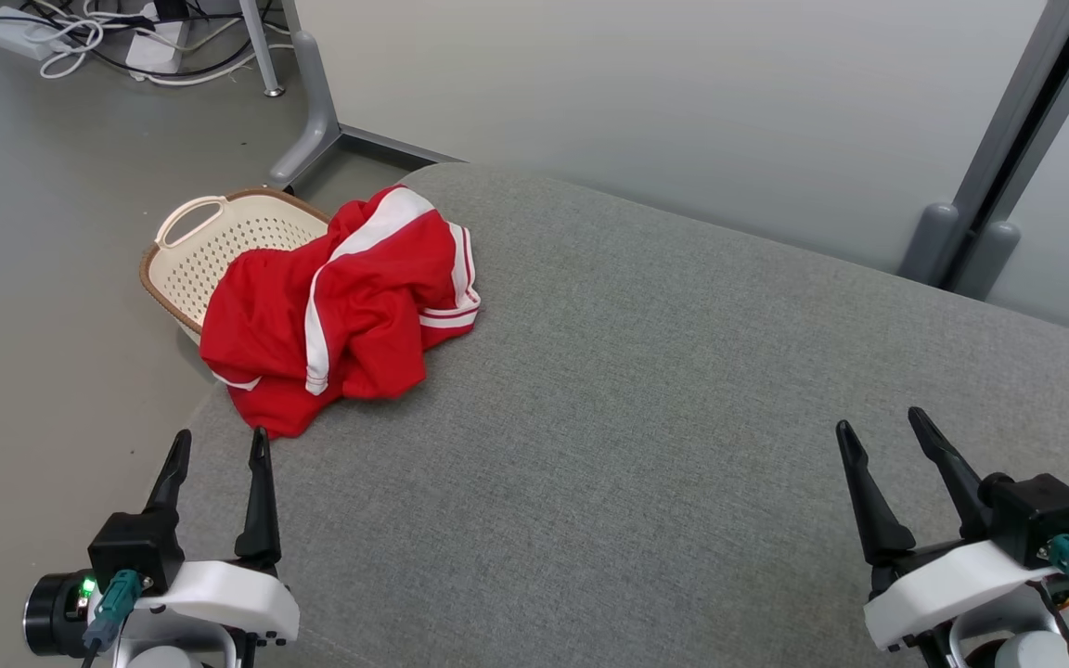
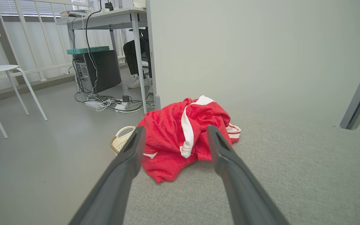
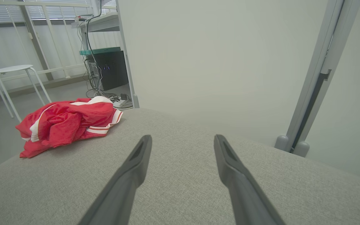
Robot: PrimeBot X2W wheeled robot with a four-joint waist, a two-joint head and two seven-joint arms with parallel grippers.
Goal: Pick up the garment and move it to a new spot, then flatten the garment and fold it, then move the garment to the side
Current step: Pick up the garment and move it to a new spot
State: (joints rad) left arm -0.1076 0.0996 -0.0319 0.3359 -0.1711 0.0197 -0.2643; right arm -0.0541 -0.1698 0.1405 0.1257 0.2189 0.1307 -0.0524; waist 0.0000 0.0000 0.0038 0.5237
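Grey woven upholstery (image 1: pixel 683 417) fills most of the head view, its far corner rounded. We see the red garment (image 1: pixel 349 306), soft, crumpled and white-striped, heaped at upper left and hiding part of a cream perforated basket (image 1: pixel 210 255). Our left gripper (image 1: pixel 221 433) and right gripper (image 1: pixel 880 418) sit at the lower corners, jaws apart and empty. We should pinch a thick fold near the heap's top, not a loose hem.

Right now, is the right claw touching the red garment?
Apart. The head view shows wide grey cushion between the right gripper and the red garment.
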